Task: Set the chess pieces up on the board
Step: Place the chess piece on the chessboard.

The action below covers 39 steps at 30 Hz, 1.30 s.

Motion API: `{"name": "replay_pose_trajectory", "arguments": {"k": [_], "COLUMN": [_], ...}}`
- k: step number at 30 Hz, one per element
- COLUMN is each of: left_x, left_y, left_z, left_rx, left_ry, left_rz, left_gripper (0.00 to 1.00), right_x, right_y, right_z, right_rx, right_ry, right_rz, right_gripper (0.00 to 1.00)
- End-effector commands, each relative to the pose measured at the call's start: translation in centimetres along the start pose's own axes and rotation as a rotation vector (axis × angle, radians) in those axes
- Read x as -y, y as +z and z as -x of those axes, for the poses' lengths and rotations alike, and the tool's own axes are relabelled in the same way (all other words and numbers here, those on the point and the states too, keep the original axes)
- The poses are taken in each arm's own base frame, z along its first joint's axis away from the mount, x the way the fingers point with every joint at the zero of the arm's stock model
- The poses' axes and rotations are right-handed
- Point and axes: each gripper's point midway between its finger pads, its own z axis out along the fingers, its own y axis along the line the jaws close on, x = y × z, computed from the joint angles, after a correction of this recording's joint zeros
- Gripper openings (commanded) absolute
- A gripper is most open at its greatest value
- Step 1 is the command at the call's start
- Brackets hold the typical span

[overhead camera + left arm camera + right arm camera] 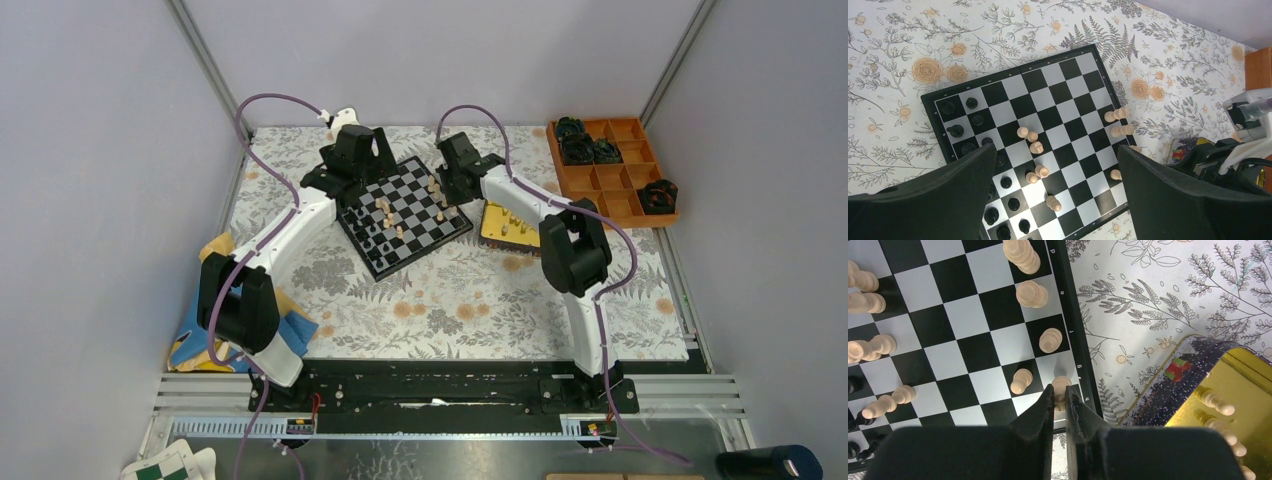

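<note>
**Board** (430, 236): flat on the floral cloth (450, 310), turned corner-on in the top view, lying toward 12 o'clock of the table centre.

**Black pieces** (971, 103): grouped on the board's 8 o'clock side in the left wrist view, mostly upright.

**Tan pieces** (1028, 134): scattered mid-board, all upright. Others stand in a column along the 3 o'clock edge.

**Left gripper** (1056, 165): above the board, jaws spread wide with nothing between them.

**Right gripper** (1059, 396): over the board's 3 o'clock edge. Its jaws are pinched narrow around one tan piece (1062, 383), which is at an edge square by the rim.

**Gold tin** (495, 222): just beside the board at 3 o'clock, with spare tan pieces (1215, 402) lying inside.

**Orange tray** (620, 205): well apart from the board, at 2 o'clock.
</note>
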Motion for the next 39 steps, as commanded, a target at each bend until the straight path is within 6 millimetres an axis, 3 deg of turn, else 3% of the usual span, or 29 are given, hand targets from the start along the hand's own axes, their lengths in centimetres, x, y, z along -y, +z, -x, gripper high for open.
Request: {"name": "replay_pose_trajectory", "arguments": {"k": [1, 19, 25, 33, 39], "left_x": [0.1, -0.1, -0.1, -0.1, -0.3], "left_y": [0.0, 0.6, 0.7, 0.8, 0.7], "left_z": [1.1, 0.7, 0.5, 0.4, 0.4], "left_rx": [0.034, 0.024, 0.017, 0.015, 0.017], "left_ry": [-0.017, -0.015, -0.014, -0.014, -0.015], "left_rz": [-0.01, 0.0, -0.001, 0.0, 0.003], "left_gripper": [0.99, 0.99, 0.99, 0.99, 0.99], "right_x": [-1.4, -1.8, -1.8, -1.8, -1.9], "right_y": [-0.3, 0.8, 1.0, 0.9, 0.1], "right_z": [2.0, 1.9, 1.5, 1.6, 2.6], "right_rx": [0.054, 0.036, 0.025, 0.034, 0.063], "right_ry": [-0.019, -0.022, -0.025, -0.024, -0.025], "right_rz": [0.041, 0.056, 0.057, 0.058, 0.066], "right_gripper": [0.0, 0.01, 0.1, 0.32, 0.37]}}
